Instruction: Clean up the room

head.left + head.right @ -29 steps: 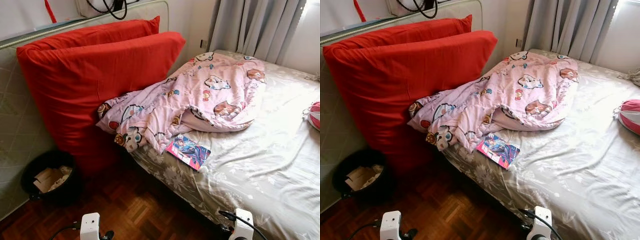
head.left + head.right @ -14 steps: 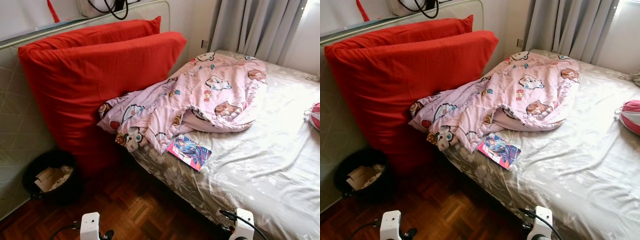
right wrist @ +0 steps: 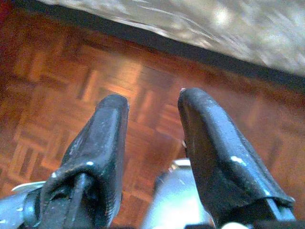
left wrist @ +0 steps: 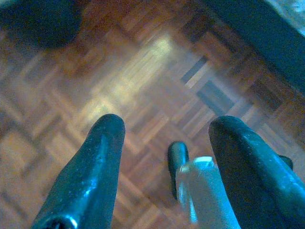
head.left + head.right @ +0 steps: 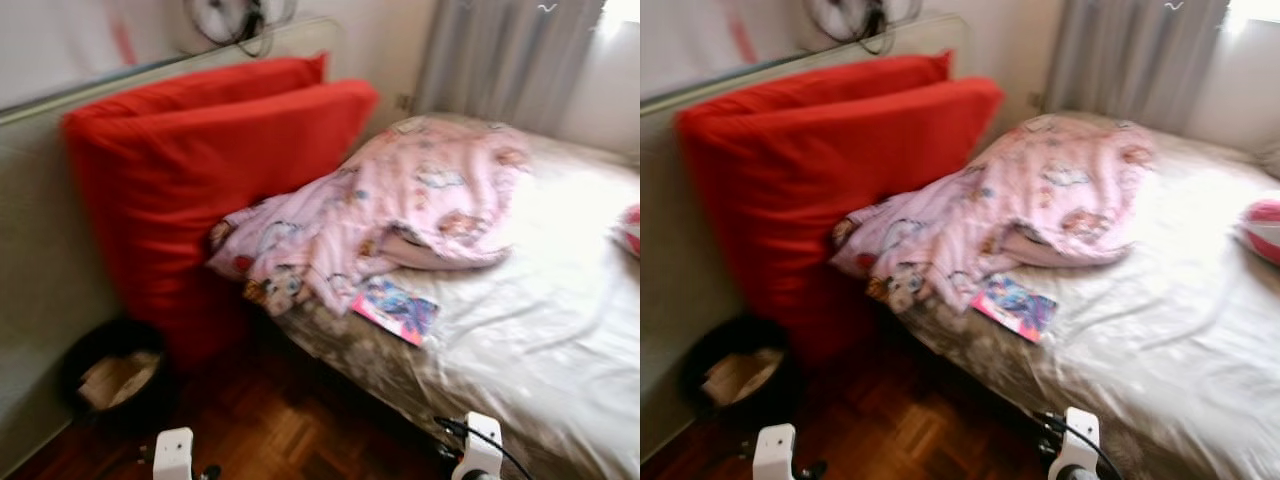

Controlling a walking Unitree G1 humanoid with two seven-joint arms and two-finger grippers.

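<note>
Book (image 5: 394, 309) at bed (image 5: 560, 300) near edge, beside pink blanket (image 5: 400, 215). Left gripper (image 4: 164, 143), right gripper (image 3: 152, 124) parted, empty, above floor (image 3: 57, 81).

No readable text; book (image 5: 396, 310) cover print blurred.

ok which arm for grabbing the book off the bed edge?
Right, probably. The book lies near the bed edge, nearer the right gripper, which hangs open over the floor beside the bed. The left gripper, also open, hangs on the bin side.
</note>
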